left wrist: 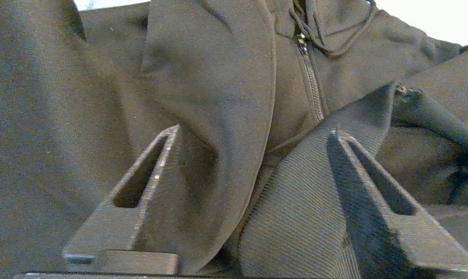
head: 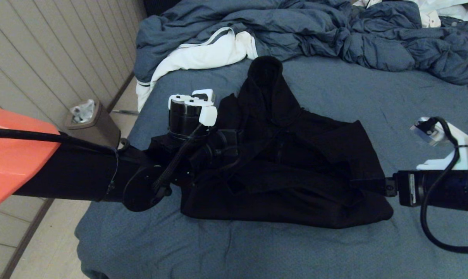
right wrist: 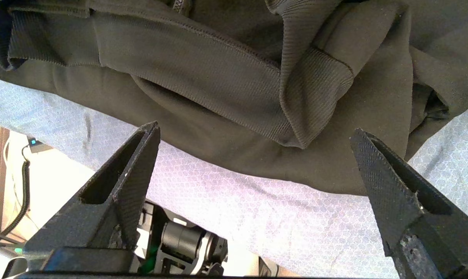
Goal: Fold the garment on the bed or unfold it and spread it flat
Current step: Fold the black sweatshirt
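The garment [head: 296, 162], a black hoodie, lies partly folded in the middle of the bed [head: 373, 100], with its hood pointing toward the far side. My left gripper [left wrist: 254, 131] hovers low over the hoodie's left part and is open. A smooth fold [left wrist: 203, 77] and a ribbed cuff [left wrist: 303, 201] lie between its spread fingers, and the zipper [left wrist: 311, 85] runs just beyond them. My right gripper [right wrist: 254, 128] is open at the hoodie's right edge [right wrist: 203, 69], over the fabric, with dark cloth between its fingers. In the head view it sits at the garment's right side [head: 367, 184].
A rumpled blue-grey duvet [head: 296, 27] and a white cloth with grey stripes [head: 203, 54] are piled along the far side of the bed. A brown bin [head: 92, 122] stands on the floor at the left, beside a panelled wall [head: 44, 58]. The bed's front edge is near.
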